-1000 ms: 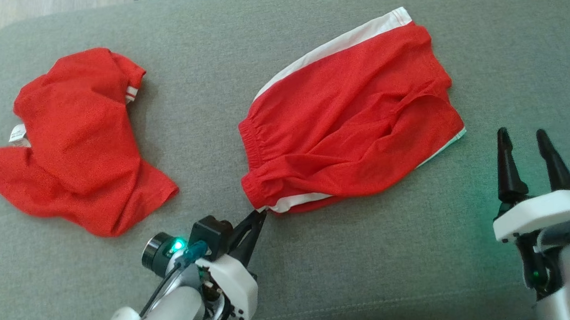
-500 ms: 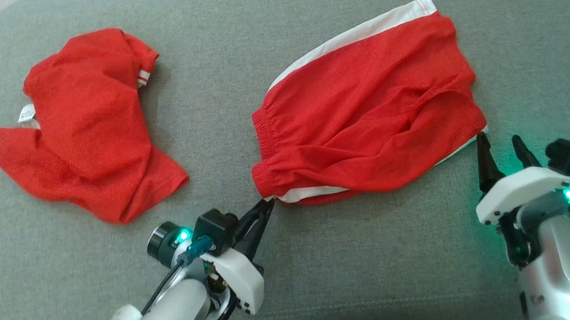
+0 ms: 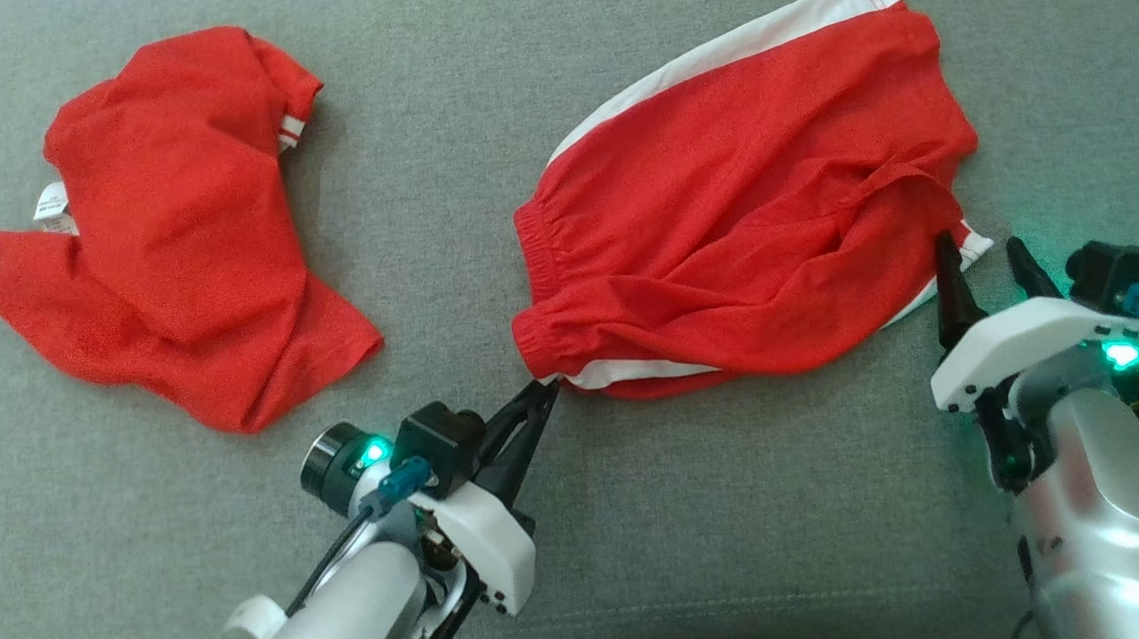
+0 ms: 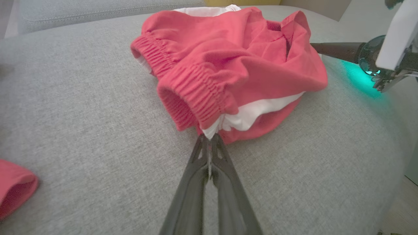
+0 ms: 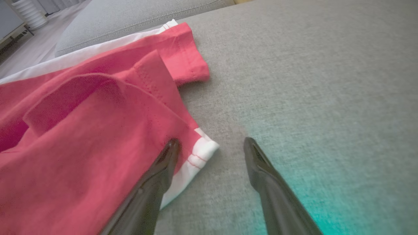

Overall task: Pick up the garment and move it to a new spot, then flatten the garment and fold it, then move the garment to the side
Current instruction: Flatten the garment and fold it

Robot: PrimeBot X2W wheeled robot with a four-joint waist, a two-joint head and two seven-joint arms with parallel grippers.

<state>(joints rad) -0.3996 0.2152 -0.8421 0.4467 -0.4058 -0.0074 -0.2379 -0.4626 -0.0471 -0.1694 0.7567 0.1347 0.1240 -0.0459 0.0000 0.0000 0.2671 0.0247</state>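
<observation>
Base surface: grey sofa cushion. On it lie the red shorts, right of middle in the head view. They are rumpled, not flat. The elastic waistband points toward the robot's left and the leg hems toward its right. A white side stripe runs along the far edge, and another along the near edge.

Noted at the left gripper: jaws pressed together, pinching the near corner of the waistband where red elastic meets white stripe. The left wrist view shows a sliver of white cloth caught between the two dark fingers. The waistband bunches there and stands a little off the cushion.

Noted at the right gripper: jaws spread wide, nothing in them. It sits at the near leg-hem corner of the shorts. In the right wrist view one finger lies over red cloth and white hem. The other finger is over bare cushion, with the white corner between them (whether either one touches the cloth cannot be judged).

A second red garment — crumpled, white label at its edge — lies well apart to the robot's left, away from both grippers.

Green lamps glow on both wrists, and a green cast falls on the cushion beside the right one.
</observation>
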